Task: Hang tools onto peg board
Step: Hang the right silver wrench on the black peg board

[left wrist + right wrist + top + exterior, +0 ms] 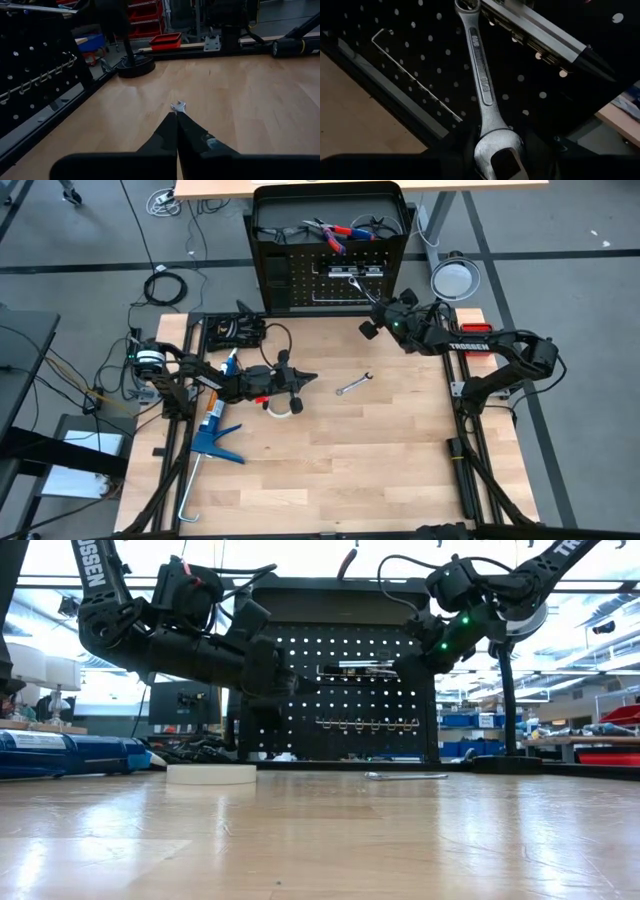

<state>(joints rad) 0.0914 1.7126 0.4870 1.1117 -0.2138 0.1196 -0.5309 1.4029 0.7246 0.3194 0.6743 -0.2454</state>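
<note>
My right fingers (pixel 495 155) are clamped on the open end of a large silver wrench (pixel 482 85), just in front of the peg board (pixel 300 280); its ring end reaches up to the black bar (pixel 540 35) that hangs on the board, and whether the ring sits on a hook I cannot tell; a row of small hooks (pixel 365 725) runs lower on the panel. My left fingers (pixel 176 131) are pressed together with nothing in them, hovering low over the tabletop (pixel 330 460) near its left side; they point toward a small wrench (pixel 354 385) lying flat on the wood, well apart from the board. The white tape roll (pixel 211 774) lies just beside my left arm; the blue caulking gun (pixel 212 430) lies near the left edge; red-handled pliers (pixel 333 232) lie in the frame behind the board.
</note>
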